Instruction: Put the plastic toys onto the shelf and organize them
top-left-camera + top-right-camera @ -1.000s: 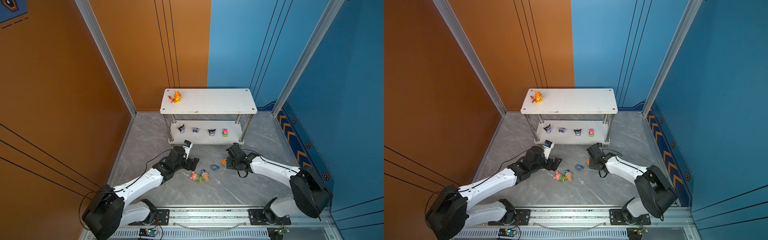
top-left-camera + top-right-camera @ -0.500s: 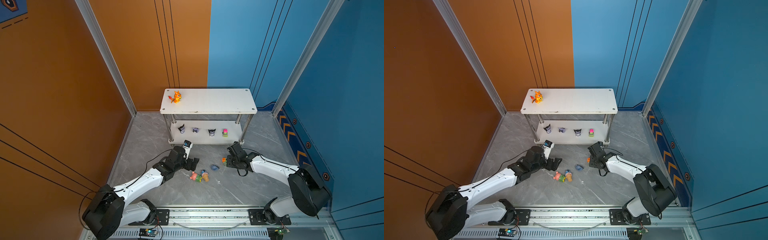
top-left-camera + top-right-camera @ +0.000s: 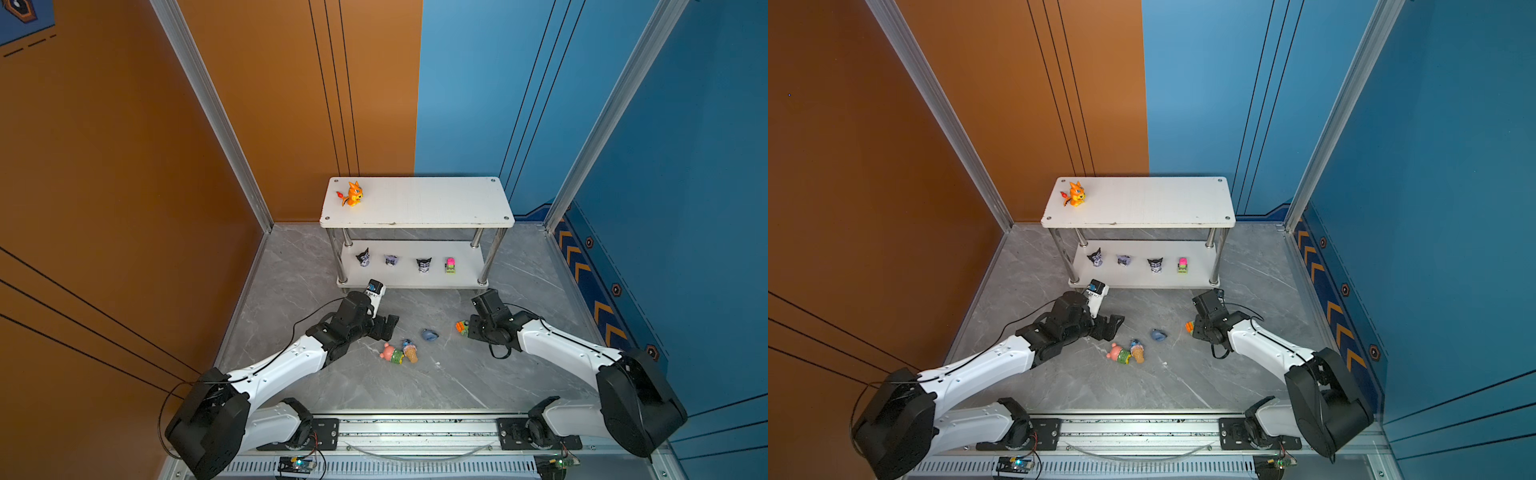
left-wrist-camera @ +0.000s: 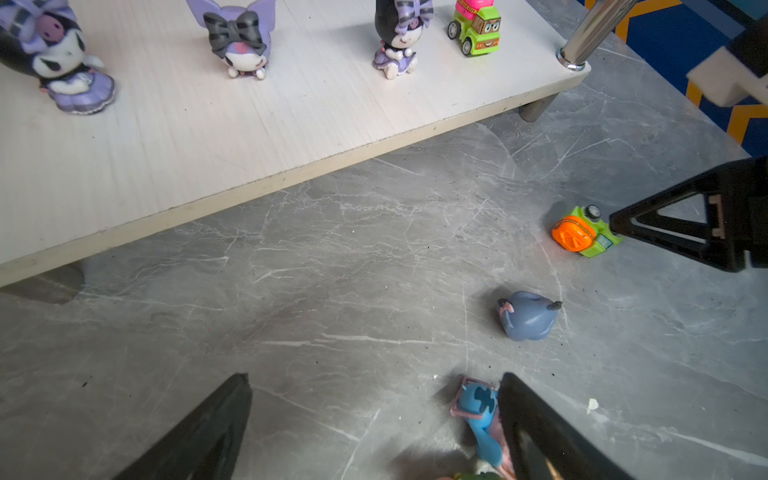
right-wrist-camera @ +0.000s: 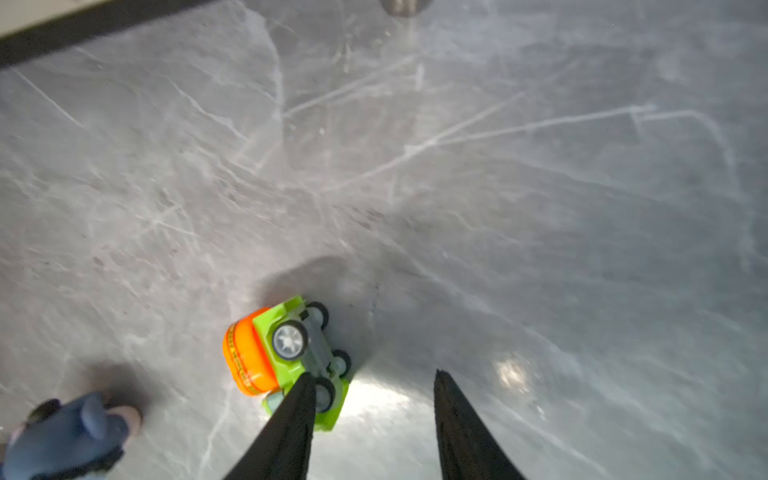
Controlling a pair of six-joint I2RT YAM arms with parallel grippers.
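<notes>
Orange car (image 5: 282, 353), blocky glossy plastic

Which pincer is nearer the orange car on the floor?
Right. The right pincer is right at the orange car, one finger at its wheels; the left pincer sits farther off, beside the blue creature.

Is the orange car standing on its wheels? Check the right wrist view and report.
No, the orange car lies tipped on its side on the grey floor, with its wheels and underside turned toward the camera.
</notes>
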